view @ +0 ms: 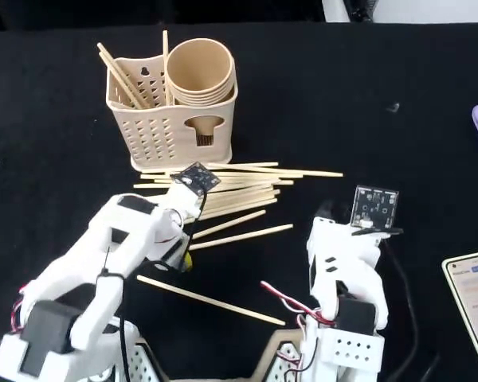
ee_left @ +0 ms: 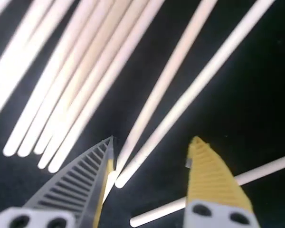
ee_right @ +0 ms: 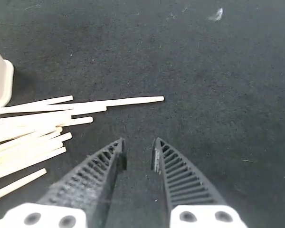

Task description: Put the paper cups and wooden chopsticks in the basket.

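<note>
The basket (view: pixel 171 127) stands far back on the table (view: pixel 366 95), left of centre; the cups (view: pixel 199 68) sit nested in its right compartment; some chopsticks (view: pixel 119 72) lean in its left one; a pile (view: pixel 239 185) lies just before the basket; one stick (view: pixel 211 301) lies apart, nearest the arms; the left gripper (ee_left: pixel 152 142) hangs over the pile's near side; the right gripper (ee_right: pixel 138 142) sits right of the pile; a phone (view: pixel 472 306) lies at the right edge.
</note>
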`<state>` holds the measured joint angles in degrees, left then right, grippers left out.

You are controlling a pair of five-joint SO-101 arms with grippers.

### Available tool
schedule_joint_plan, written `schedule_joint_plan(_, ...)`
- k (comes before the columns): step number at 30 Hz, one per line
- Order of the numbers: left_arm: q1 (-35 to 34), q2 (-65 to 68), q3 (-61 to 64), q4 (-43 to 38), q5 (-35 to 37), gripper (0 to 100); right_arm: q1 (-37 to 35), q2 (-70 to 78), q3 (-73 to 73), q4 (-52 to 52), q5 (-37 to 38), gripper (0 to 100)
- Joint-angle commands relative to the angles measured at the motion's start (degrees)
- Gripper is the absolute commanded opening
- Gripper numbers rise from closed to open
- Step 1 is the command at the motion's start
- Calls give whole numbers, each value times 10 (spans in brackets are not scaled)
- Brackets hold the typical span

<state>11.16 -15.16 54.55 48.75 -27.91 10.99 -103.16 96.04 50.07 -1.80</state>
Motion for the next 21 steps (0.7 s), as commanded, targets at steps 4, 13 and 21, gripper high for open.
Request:
schedule_joint_plan(4,-6,69,-61,-5,4,220,-12,-53,-3,-11,-4,102)
schedule_joint_plan(13,-6,69,-59,-4,2,58,-13,-53,-3,-11,-4,102)
schedule_joint_plan(21,-5,59,-68,56,1,32,-13,-53,-3,-11,-4,102)
